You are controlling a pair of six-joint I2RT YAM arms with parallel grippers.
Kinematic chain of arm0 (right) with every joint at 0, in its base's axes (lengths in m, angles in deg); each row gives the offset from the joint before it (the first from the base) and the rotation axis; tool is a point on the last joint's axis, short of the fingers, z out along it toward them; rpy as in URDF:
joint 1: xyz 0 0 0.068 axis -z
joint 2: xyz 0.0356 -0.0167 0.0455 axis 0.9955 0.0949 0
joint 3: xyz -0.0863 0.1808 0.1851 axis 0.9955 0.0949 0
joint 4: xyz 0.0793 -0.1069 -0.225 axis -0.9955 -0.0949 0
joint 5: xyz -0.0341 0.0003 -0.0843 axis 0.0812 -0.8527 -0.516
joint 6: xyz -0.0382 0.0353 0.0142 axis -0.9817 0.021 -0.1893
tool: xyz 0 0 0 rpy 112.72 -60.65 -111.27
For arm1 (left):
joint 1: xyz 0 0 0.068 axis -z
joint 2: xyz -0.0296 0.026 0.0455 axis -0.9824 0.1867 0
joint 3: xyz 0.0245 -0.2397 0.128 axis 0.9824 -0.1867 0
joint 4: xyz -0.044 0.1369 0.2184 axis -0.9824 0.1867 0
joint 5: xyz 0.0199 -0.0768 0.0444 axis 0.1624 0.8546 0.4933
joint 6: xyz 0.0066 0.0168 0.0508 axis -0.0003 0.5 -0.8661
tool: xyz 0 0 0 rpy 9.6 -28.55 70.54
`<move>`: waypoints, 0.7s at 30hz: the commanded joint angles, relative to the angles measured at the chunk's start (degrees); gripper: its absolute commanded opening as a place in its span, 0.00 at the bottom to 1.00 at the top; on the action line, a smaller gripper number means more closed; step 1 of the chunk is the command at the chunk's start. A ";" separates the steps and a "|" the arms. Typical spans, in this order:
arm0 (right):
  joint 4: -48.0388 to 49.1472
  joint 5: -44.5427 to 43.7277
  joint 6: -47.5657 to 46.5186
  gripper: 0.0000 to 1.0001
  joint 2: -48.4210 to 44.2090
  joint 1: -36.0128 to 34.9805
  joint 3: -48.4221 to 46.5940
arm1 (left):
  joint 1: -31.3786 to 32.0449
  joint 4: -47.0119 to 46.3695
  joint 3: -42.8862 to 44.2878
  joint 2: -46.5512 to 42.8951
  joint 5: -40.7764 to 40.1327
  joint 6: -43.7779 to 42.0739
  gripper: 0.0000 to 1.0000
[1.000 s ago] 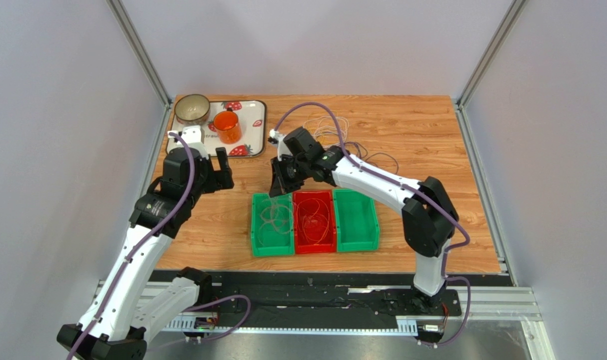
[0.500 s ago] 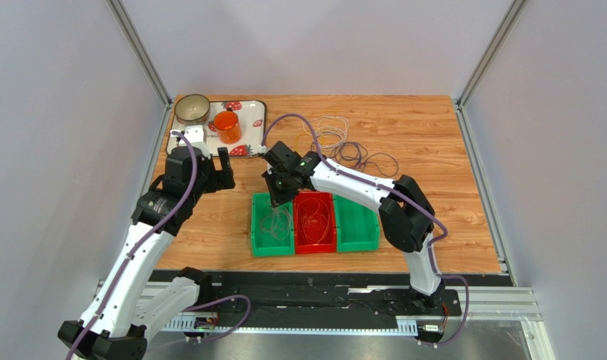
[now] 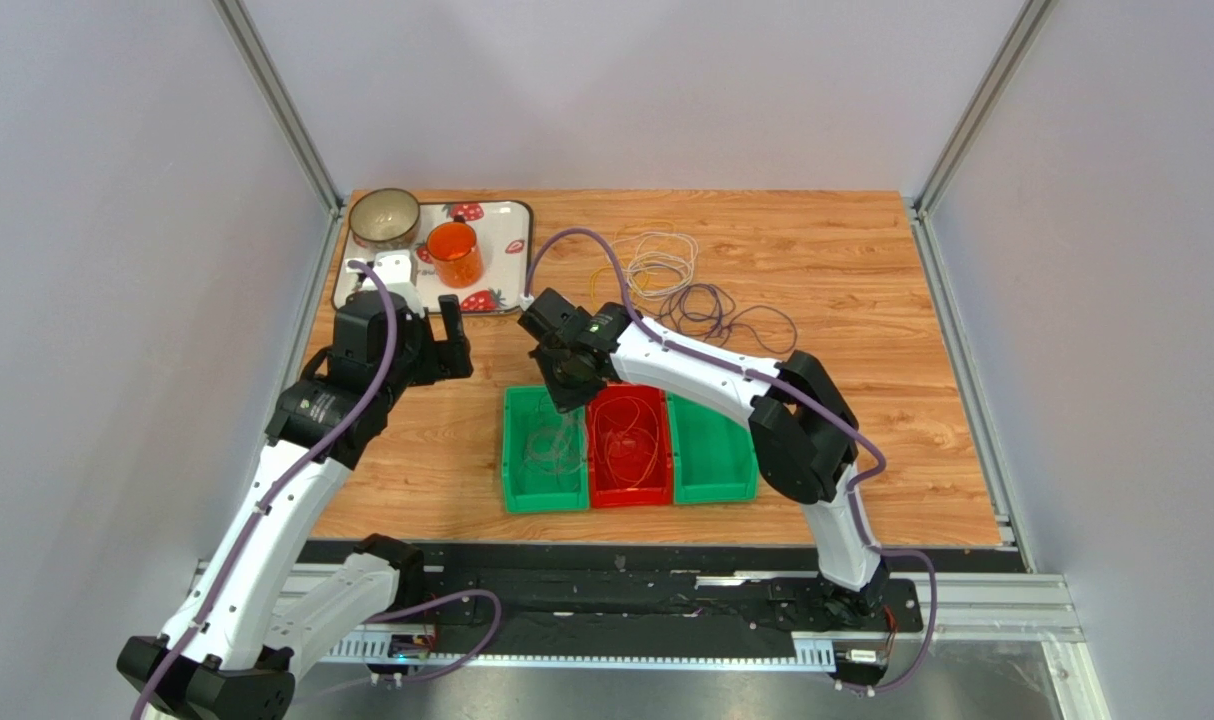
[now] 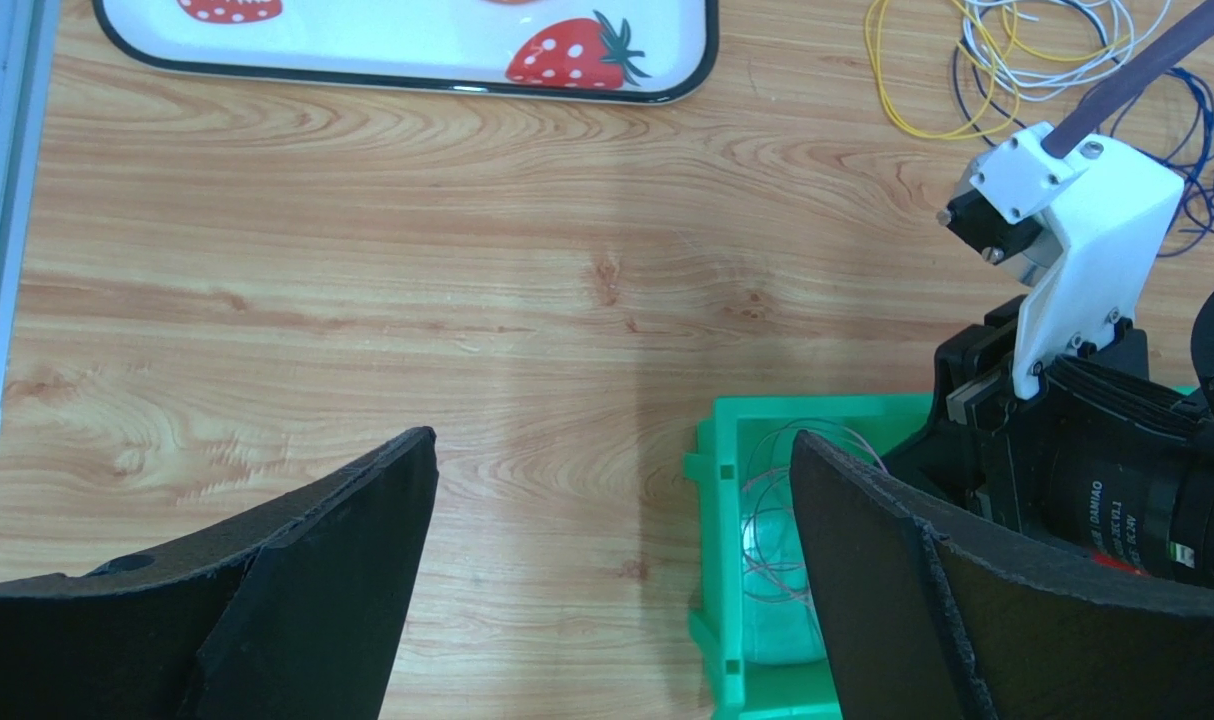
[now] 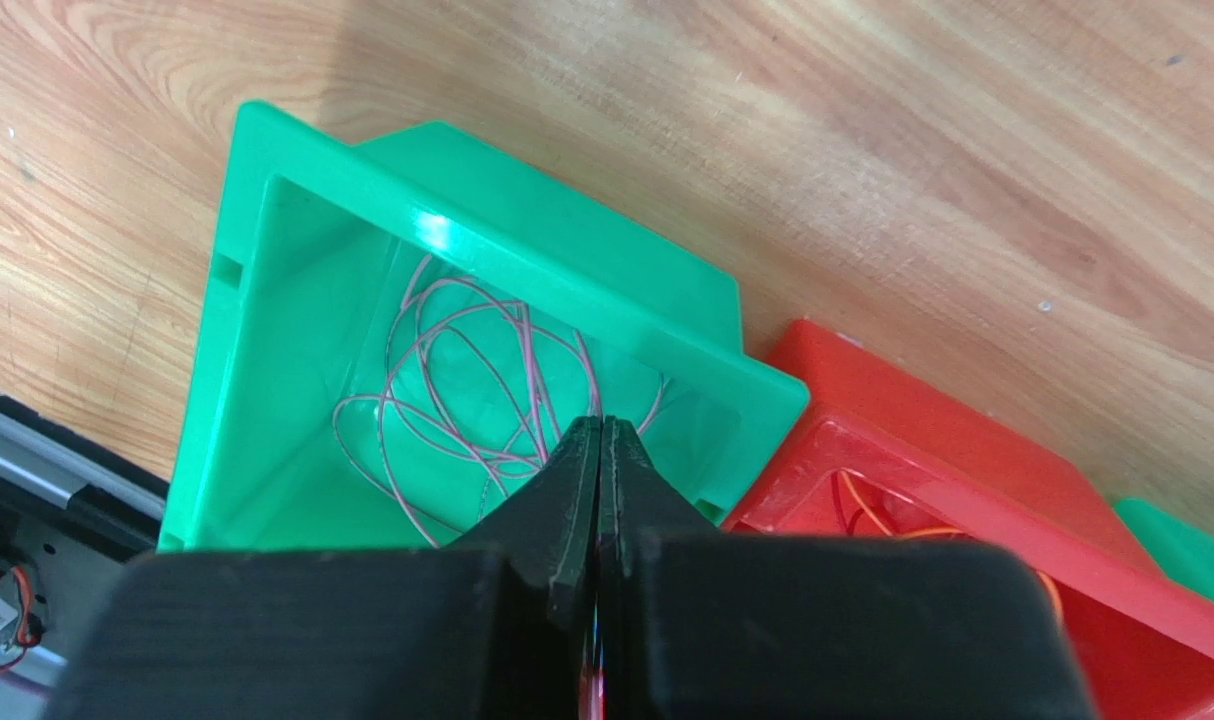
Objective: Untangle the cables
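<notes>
Pink cable point(image 5: 463, 390) lies in loops inside the left green bin point(image 5: 313, 195). The right gripper point(image 5: 600, 428) above it is closed on one strand. Other cables point(image 3: 688, 293) lie loose on the wooden table point(image 3: 899, 300) behind. The left gripper point(image 4: 613, 450) is wide open and holds nothing.

Three bins sit side by side near the front middle of the table point(image 3: 869, 450): left bin point(image 3: 544, 506), middle bin point(image 3: 630, 500), right bin point(image 3: 714, 450). A cable coil point(image 5: 463, 398) lies in the left bin and a second cable coil point(image 3: 633, 443) lies in the middle bin. The loose cables point(image 3: 688, 293) are on the table behind the bins, a bit to the right. The tray point(image 3: 508, 248) is in the far left corner, carrying a bowl point(image 3: 383, 218) with a cup point(image 3: 454, 252) to its right. The right fingers point(image 5: 576, 480) hang over the back of the left bin, on the side next to the middle bin. The left fingers point(image 4: 343, 525) are left of the bins, just in front of the tray.
</notes>
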 commanded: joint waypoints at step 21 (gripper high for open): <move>1.07 2.51 -3.95 0.47 -5.62 -2.41 -4.26 | -0.40 -1.16 1.47 -0.36 1.50 0.18 0.95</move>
